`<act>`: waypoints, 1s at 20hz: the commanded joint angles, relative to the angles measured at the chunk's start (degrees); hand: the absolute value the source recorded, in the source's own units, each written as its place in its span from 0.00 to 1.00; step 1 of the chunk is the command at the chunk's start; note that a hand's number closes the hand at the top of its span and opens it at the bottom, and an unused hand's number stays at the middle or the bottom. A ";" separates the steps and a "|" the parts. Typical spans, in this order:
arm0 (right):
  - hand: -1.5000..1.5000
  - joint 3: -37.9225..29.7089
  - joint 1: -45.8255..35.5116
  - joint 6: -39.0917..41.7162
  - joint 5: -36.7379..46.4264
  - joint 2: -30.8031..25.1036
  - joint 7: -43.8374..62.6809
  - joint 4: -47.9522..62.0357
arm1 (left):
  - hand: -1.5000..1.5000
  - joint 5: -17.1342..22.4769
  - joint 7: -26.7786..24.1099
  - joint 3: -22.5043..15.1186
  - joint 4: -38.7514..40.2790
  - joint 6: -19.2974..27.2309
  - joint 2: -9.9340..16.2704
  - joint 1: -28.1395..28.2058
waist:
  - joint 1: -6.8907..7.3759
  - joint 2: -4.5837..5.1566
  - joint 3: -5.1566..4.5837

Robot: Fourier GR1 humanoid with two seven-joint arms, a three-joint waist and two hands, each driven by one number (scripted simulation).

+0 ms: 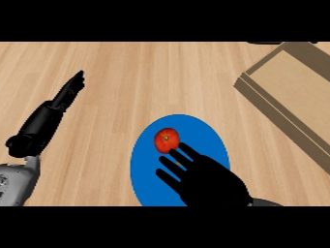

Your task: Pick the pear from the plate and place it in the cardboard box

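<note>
The right hand (209,181) hovers over the round blue plate (147,162), fingers spread beside the small red-orange fruit (167,140); the left hand (67,92) rests straight-fingered on the wooden table (139,77), the brown cardboard box (303,92) well apart.

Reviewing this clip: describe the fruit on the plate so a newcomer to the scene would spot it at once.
Start at the blue plate low on the wooden counter, left of the cardboard box. On the plate's upper part lies a small round fruit, just beyond the right hand fingertips. It is the only red-orange thing in view.
</note>
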 commanded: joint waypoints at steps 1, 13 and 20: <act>0.00 2.06 3.23 -3.46 4.14 1.55 -2.32 3.33 | 0.50 -0.46 -0.93 2.34 0.22 -2.71 0.45 0.23 | -0.04 0.00 0.00; 0.00 0.25 5.22 -9.57 13.87 3.25 -8.41 12.64 | 0.50 -4.65 -1.06 3.31 -2.42 -2.86 -4.14 3.13 | -0.01 0.00 0.00; 1.00 -2.09 4.97 -12.28 13.70 -1.98 -19.27 13.12 | 0.50 -4.05 -4.46 6.76 0.70 -5.66 -3.02 3.09 | -0.09 0.04 -0.01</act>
